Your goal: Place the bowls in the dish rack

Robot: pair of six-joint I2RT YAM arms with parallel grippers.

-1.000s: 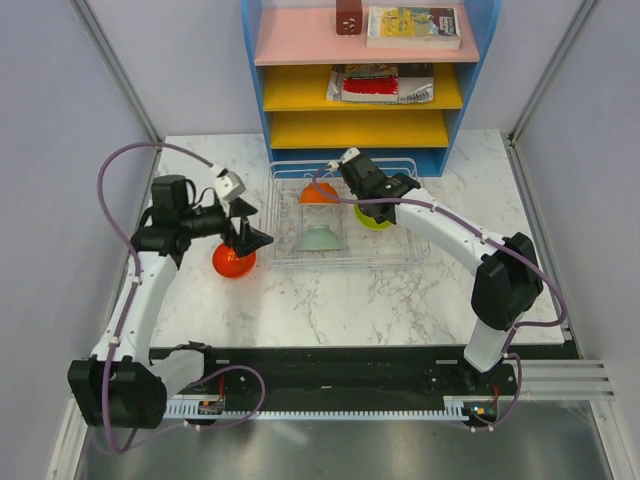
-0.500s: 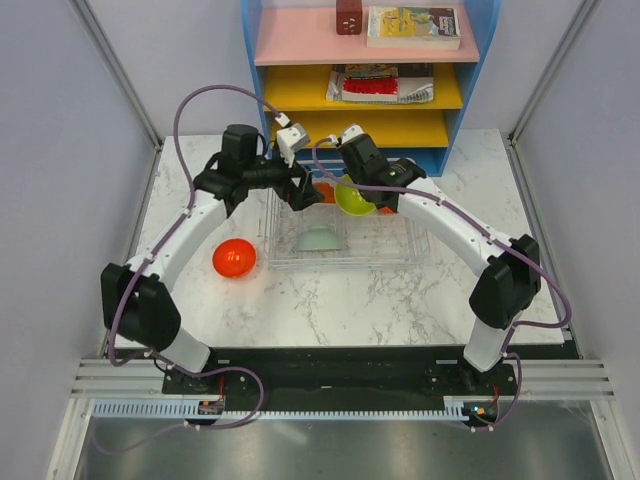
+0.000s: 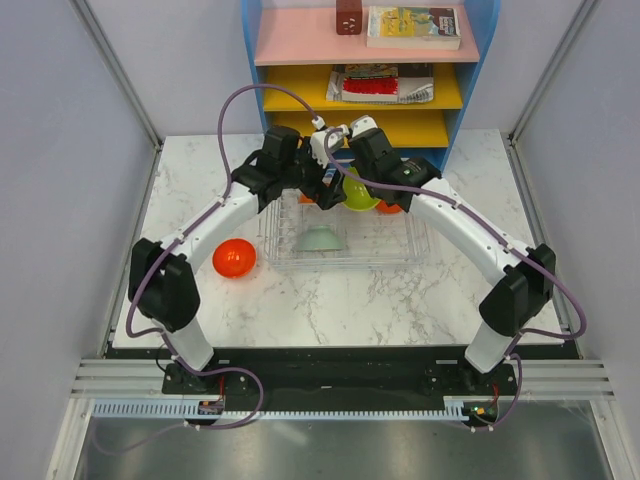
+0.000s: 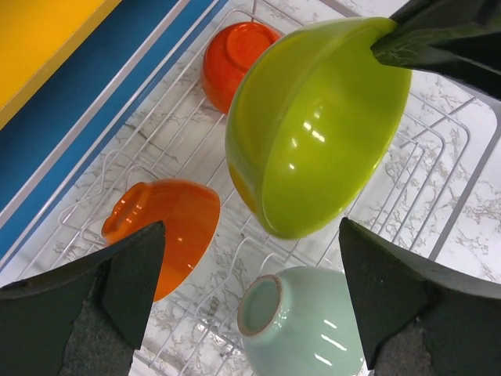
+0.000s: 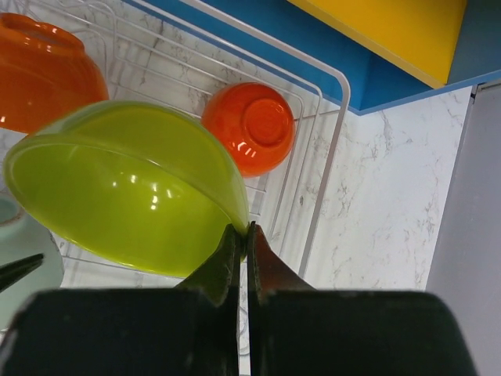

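Nearest my bases, the red bowl [image 3: 233,258] sits alone on the marble table [image 3: 450,290], just left of the dish rack [image 3: 390,250] and not yet loaded. In the rack's near row the mint bowl [image 4: 301,325] stands on edge, I judge so that it drains. Above the rack's middle my right gripper [image 5: 243,235] is pinching the rim of the lime green bowl [image 4: 313,125], 1 finger inside and 1 outside, holding it tipped on edge. I judge that angle suits sliding it between the prongs. My left gripper [image 3: 322,183] hangs just beside it, fingers spread wide and gripping nothing, perhaps ready to steady it. Farther back, an orange bowl [image 4: 160,235] and a redder orange bowl [image 4: 235,51] rest in the rack's far row. Beyond stands the blue shelf unit [image 3: 460,120]. A yellow-covered book [image 3: 413,25] on its pink shelf carries writing too small to read.
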